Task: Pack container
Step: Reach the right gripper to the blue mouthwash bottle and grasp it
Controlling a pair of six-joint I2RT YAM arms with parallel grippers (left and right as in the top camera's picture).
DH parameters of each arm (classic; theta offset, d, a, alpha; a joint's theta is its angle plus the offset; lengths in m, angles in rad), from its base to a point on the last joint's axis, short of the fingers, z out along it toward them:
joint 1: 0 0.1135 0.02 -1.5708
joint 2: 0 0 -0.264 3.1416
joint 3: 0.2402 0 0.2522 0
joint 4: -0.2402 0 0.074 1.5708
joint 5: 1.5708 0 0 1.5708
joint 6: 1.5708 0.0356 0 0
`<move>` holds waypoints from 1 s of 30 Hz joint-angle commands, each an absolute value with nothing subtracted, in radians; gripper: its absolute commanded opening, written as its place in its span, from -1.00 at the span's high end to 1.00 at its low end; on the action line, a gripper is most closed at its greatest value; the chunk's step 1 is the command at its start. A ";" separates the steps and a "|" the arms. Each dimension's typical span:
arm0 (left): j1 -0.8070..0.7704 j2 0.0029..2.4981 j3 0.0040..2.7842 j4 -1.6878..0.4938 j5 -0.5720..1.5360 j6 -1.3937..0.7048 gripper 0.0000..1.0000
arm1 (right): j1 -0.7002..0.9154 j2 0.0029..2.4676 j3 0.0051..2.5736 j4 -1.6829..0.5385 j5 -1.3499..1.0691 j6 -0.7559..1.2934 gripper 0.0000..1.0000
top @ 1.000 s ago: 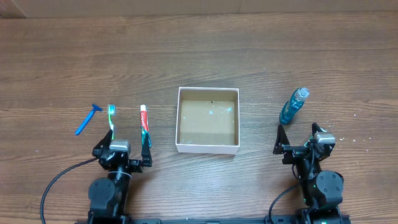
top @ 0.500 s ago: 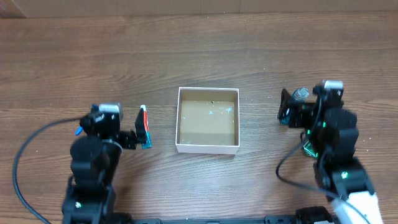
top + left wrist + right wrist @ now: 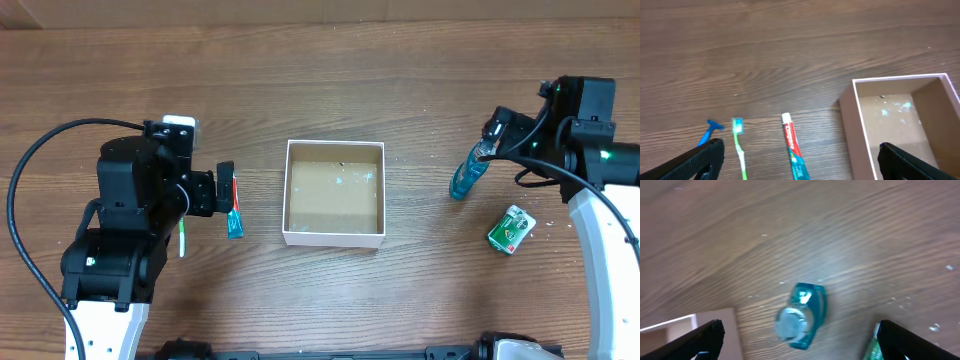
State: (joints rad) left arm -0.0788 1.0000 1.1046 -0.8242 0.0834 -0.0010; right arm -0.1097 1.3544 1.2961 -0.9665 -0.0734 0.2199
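container (image 3: 335,195) sitting mid-table, touching nothing; left gripper (image 3: 800,152) hovering to its left over toothpaste tube (image 3: 792,142), spread wide; right gripper (image 3: 800,330) spread wide over blue bottle (image 3: 802,315); thin white walls, brown cardboard floor showing

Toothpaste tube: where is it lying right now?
In the overhead view the toothpaste tube lies on the left side, just left of the container. The green toothbrush is on its other side.
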 commanded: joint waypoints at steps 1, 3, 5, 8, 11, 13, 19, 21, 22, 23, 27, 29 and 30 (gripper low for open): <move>-0.077 0.999 1.131 -0.826 0.131 -0.016 -1.00 | -0.108 1.311 1.377 -0.976 -0.153 0.183 -1.00; -0.077 0.999 1.131 -0.827 0.132 -0.016 -1.00 | -0.108 1.325 1.440 -1.033 -0.109 0.212 -1.00; -0.077 0.999 1.131 -0.827 0.131 -0.016 -1.00 | -0.106 1.359 1.514 -1.126 -0.090 0.218 -1.00; -0.077 1.000 1.131 -0.826 0.131 -0.016 -1.00 | -0.102 1.451 1.555 -1.230 -0.083 0.237 -1.00; -0.077 1.000 1.131 -0.827 0.131 -0.016 -1.00 | -0.089 1.546 1.555 -1.278 -0.072 0.239 -1.00; -0.077 1.000 1.131 -0.830 0.131 -0.016 -1.00 | -0.086 1.642 1.555 -1.289 -0.054 0.294 -1.00; -0.077 1.016 1.131 -0.841 0.131 -0.016 -1.00 | -0.057 1.767 1.547 -1.299 -0.054 0.294 -1.00; -0.077 1.028 1.131 -0.841 0.131 -0.016 -1.00 | -0.043 1.787 1.540 -1.294 -0.052 0.306 -1.00; -0.077 1.034 1.131 -0.841 0.131 -0.016 -1.00 | -0.037 1.790 1.537 -1.288 -0.052 0.313 -1.00; -0.077 1.037 1.131 -0.842 0.131 -0.016 -1.00 | -0.033 1.792 1.536 -1.285 -0.044 0.319 -0.95; -0.077 1.047 1.131 -0.841 0.131 -0.015 -1.00 | -0.033 1.792 1.536 -1.280 -0.030 0.320 -0.64; -0.077 1.047 1.131 -0.841 0.131 -0.016 -1.00 | -0.033 1.792 1.529 -1.272 -0.016 0.319 -0.61; -0.077 1.047 1.131 -0.841 0.131 -0.016 -1.00 | -0.033 1.792 1.521 -1.266 -0.015 0.319 -0.61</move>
State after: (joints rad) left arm -0.0788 1.0420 1.1061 -0.8421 0.1177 -0.0010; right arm -0.0357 1.7958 1.5398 -1.2800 -0.0399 0.3145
